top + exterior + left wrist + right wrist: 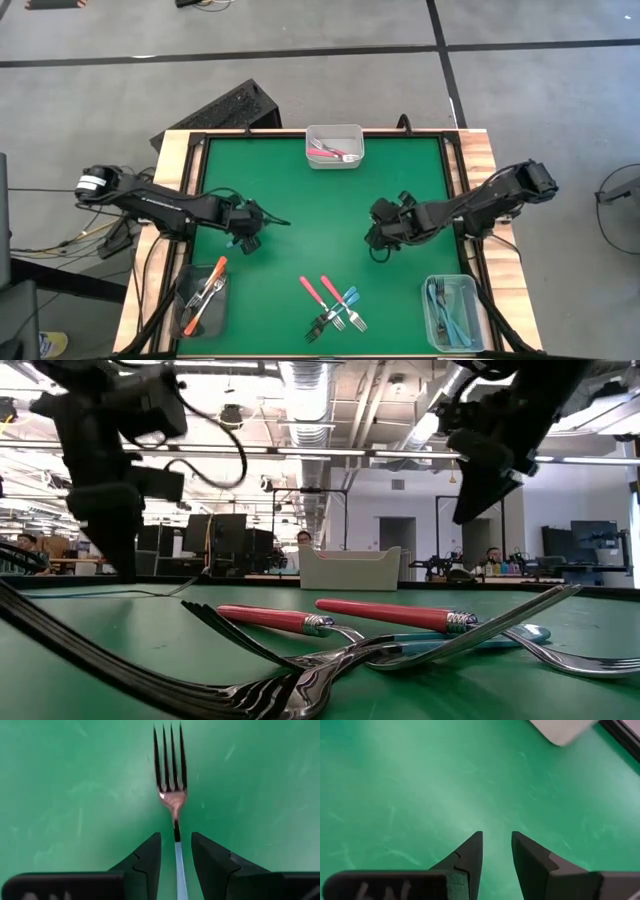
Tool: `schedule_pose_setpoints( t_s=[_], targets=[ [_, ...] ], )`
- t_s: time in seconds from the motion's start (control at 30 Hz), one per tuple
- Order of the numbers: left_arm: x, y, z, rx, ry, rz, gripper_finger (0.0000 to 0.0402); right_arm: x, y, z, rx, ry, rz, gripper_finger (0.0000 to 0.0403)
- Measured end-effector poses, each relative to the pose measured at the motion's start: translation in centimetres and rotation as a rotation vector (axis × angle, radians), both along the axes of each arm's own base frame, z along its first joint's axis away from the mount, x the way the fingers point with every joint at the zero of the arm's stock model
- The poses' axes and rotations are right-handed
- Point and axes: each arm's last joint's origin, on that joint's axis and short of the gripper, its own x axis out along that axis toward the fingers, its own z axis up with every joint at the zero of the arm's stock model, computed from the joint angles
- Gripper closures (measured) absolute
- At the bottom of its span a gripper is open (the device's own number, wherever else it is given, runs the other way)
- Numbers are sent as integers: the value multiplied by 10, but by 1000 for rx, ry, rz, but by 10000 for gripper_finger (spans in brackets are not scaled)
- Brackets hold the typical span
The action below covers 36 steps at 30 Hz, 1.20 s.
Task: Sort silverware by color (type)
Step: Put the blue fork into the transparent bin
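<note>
The silverware is small forks with metal tines and coloured handles. My left gripper (243, 232) is over the left-middle of the green mat, part open above a teal-handled fork (172, 795). My right gripper (382, 232) hovers over the right-middle of the mat with a small gap between its fingers and nothing in it (496, 855). Two pink-red forks (313, 292) (334, 290) and two teal ones (349, 297) lie crossed near the mat's near edge. They fill the foreground of the low view, where a pink-red handle (390, 614) shows. My left gripper has the teal fork's slim handle (178, 865) under the gap between its two fingers. The fork lies flat on the mat beneath the fingertips. The fingers do not touch the handle; a gap shows on each side of it.
Three clear tubs stand on the mat. One at the far edge (333, 146) holds pink-red forks, one at the near-left corner (203, 298) holds orange forks, and one at the near-right corner (452, 312) holds teal forks. A raised frame edges the mat. Bare mat lies between the arms.
</note>
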Motion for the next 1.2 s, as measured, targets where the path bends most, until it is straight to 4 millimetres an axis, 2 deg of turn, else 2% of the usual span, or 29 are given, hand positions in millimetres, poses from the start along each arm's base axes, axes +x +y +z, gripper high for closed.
schedule_pose_setpoints(
  t_s=[0.2, 0.27, 0.37, 0.47, 0.6, 0.77, 0.87, 1.0, 1.2],
  targets=[
    [5, -1, -18, -8, 106, -5, 313, 11, -7, 0, 2, -35, 83, 275],
    [6, -1, -20, -4, 124, -6, 331, 12, -11, -1, 23, -30, 107, 275],
    [7, -3, -21, 14, 113, -19, 380, 17, -19, -1, 24, -48, 107, 275],
    [8, -4, -17, 33, 58, -52, 394, 26, -30, -5, 47, -60, 98, 279],
    [21, -8, -4, 143, -140, -119, 399, 44, -38, -5, 137, -181, 172, 287],
    [46, -19, 14, 169, -505, -311, 400, 78, -24, -5, 242, -456, 374, 290],
    [57, -22, 27, 194, -726, -355, 401, 93, -16, -9, 247, -566, 432, 285],
    [62, -23, 38, 245, -840, -386, 401, 103, -11, -18, 236, -635, 455, 271],
    [65, -20, 47, 292, -929, -386, 401, 116, -12, -13, 155, -833, 482, 243]
  ],
)
